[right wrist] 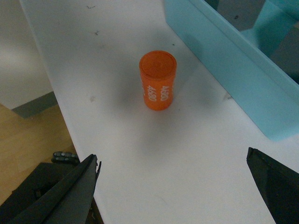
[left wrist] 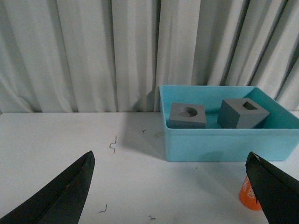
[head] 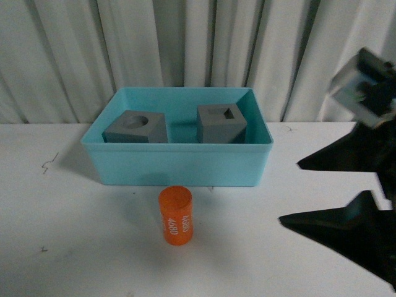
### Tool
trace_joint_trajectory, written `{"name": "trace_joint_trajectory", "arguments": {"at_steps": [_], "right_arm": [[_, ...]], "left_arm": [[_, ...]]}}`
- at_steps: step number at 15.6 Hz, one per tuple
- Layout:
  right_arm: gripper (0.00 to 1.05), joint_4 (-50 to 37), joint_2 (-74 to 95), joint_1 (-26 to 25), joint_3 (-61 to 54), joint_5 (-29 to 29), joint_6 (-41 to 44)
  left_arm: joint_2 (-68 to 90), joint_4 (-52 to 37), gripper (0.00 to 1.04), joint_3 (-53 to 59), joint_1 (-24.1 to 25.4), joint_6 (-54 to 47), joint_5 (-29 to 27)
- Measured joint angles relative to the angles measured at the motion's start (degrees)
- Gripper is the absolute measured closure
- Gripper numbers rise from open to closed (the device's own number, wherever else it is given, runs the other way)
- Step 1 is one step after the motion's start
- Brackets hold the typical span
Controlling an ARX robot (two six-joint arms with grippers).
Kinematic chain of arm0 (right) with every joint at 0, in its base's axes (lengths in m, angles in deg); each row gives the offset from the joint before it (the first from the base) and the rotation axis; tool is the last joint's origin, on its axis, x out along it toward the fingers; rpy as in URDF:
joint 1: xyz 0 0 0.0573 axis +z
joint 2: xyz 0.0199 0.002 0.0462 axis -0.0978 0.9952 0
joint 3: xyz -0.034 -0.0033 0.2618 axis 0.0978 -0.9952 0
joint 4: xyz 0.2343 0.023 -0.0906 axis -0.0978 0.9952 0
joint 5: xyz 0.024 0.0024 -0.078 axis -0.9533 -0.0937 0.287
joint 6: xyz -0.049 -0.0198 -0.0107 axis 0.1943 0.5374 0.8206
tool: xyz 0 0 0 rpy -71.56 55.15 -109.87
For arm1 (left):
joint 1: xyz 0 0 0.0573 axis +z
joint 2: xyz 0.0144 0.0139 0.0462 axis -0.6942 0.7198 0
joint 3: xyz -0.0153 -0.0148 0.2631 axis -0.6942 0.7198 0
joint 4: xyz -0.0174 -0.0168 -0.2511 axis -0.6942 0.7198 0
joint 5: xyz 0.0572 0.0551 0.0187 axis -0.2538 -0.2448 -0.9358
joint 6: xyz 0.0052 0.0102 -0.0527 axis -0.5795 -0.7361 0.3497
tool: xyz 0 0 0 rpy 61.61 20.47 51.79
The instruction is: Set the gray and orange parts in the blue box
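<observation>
The orange cylinder (head: 176,216) stands upright on the white worktop (head: 74,235), outside the blue box (head: 179,164) and just in front of the middle of its front wall, near it but not touching it. On its side there are white digits, printed two times one beside the other and running along the height of the cylinder; in the front view they read as 4680. The right wrist view also shows the two rows of digits on the cylinder (right wrist: 158,80), with the box wall (right wrist: 224,51) close by. Both gray cubes are inside the box. The gray cube with the round recess (head: 137,127) is in the left part and the gray cube with the rectangular recess (head: 221,123) is in the right part, turned a little, with a gap between them. I cannot read any label on the cubes or on the box. The right tool (head: 289,191) is over the worktop to the right of the cylinder and well apart from it; its two black fingers are spread wide and nothing is between them. The left tool (left wrist: 169,156) appears only in the left wrist view, where its fingers are also spread wide and hold nothing, with the box (left wrist: 219,144) and the two cubes beyond them. A few small dark marks (left wrist: 112,144) lie on the worktop, and a pale pleated curtain (head: 185,43) hangs behind it.
</observation>
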Motion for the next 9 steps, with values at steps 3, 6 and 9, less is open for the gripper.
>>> {"name": "trace_joint_trajectory", "arguments": {"at_steps": [3,6,9], "right_arm": [[0.06,-5.95,6.84,6.32,5.25,2.51,-5.46],[0.06,-6.47,10.38,8.31,8.72,3.91,-8.13],[0.06,-6.4,11.98,9.09,9.97,4.37,-8.76]], "left_arm": [[0.0,0.0,0.07,0.0,0.0,0.0,0.0],[0.0,0.0,0.07,0.0,0.0,0.0,0.0],[0.0,0.0,0.07,0.0,0.0,0.0,0.0]]}}
